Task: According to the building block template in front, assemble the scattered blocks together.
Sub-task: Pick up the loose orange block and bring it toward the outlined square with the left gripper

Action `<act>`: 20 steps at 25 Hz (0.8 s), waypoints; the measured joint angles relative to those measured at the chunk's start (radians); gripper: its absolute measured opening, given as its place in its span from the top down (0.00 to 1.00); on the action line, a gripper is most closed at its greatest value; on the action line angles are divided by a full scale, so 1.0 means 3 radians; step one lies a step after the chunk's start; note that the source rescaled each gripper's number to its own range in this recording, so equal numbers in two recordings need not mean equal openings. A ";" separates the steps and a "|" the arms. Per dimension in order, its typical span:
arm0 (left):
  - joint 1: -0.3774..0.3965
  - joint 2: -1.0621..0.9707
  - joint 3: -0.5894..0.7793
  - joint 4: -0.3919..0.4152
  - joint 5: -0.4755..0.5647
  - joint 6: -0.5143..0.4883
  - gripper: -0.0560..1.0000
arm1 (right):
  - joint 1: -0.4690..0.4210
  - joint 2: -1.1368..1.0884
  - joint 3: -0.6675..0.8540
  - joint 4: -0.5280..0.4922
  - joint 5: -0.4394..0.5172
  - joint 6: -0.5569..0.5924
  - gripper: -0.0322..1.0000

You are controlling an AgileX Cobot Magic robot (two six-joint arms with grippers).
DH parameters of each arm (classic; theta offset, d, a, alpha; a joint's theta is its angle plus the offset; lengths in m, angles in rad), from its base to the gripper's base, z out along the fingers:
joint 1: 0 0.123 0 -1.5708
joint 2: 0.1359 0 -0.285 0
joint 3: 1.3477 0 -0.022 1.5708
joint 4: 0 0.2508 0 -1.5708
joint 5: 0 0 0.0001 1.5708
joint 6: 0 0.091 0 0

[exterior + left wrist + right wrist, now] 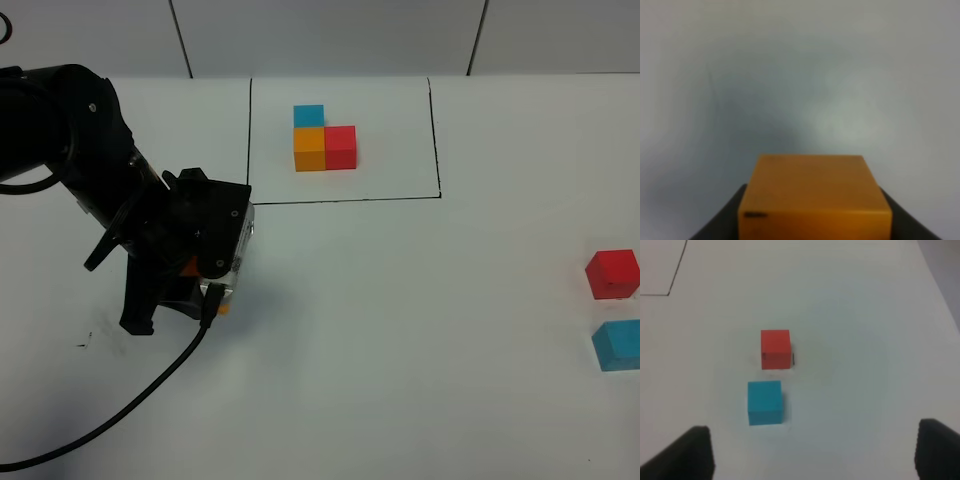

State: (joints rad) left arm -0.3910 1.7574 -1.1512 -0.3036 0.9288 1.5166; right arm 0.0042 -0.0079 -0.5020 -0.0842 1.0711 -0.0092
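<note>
Three loose cubes: the orange cube (815,197) was clamped in the left gripper (203,290), just outside the building block template (325,140); the red cube (775,349) and sky-blue cube (764,402) lay near each other under the right gripper (812,455), spread and empty. Probably light and rigid; grasp opposite flat faces.

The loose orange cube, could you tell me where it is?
The orange cube sits in the left end effector, left in the exterior high view, below-left of the framed template.

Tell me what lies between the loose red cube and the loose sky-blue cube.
Nothing: the right wrist view shows only bare white table between the red cube and the sky-blue cube; they stand apart.
</note>
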 joint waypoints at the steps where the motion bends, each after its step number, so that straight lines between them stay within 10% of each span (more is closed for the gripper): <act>1: 0.0000 0.0000 0.0000 0.0000 0.0000 0.0043 0.39 | 0.0000 0.0000 0.0000 0.0000 0.0000 0.0000 0.19; 20: -0.0003 0.0209 -0.0102 0.0247 -0.0135 0.0050 0.39 | 0.0000 0.0000 0.0000 0.0000 0.0000 0.0000 0.19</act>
State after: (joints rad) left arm -0.3920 1.8201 -1.1817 -0.2295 0.8883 1.5315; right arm 0.0042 -0.0079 -0.5020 -0.0842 1.0711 -0.0092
